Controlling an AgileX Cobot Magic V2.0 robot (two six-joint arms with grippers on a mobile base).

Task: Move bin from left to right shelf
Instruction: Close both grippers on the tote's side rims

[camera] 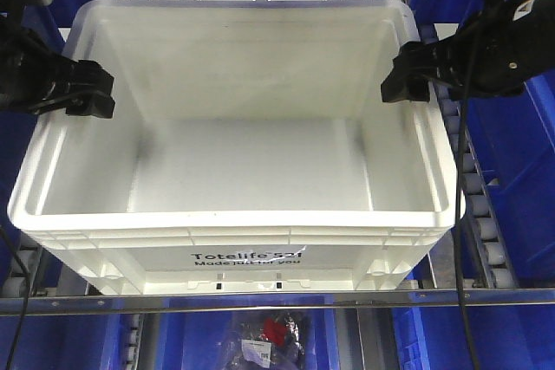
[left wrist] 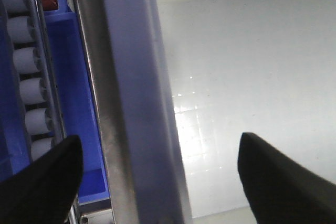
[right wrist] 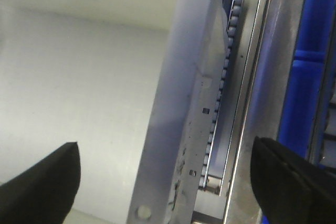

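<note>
The white bin (camera: pixel 234 221), with black "Totelife 521" print on its front, sits empty on the roller shelf at the centre. My left gripper (camera: pixel 94 93) is open at the bin's left rim. In the left wrist view the left gripper (left wrist: pixel 160 182) has its jaws wide apart either side of the bin's left wall (left wrist: pixel 152 103), not touching it. My right gripper (camera: pixel 402 84) is open at the bin's right rim. In the right wrist view the right gripper (right wrist: pixel 165 182) straddles the right wall (right wrist: pixel 178 103) the same way, apart from it.
Blue plastic bins stand on both sides (camera: pixel 520 145) and on the level below (camera: pixel 78 344). Roller tracks (camera: pixel 481 214) run under and beside the white bin. A metal shelf rail (camera: pixel 277 302) crosses in front. A bag with something red (camera: pixel 273 335) lies below.
</note>
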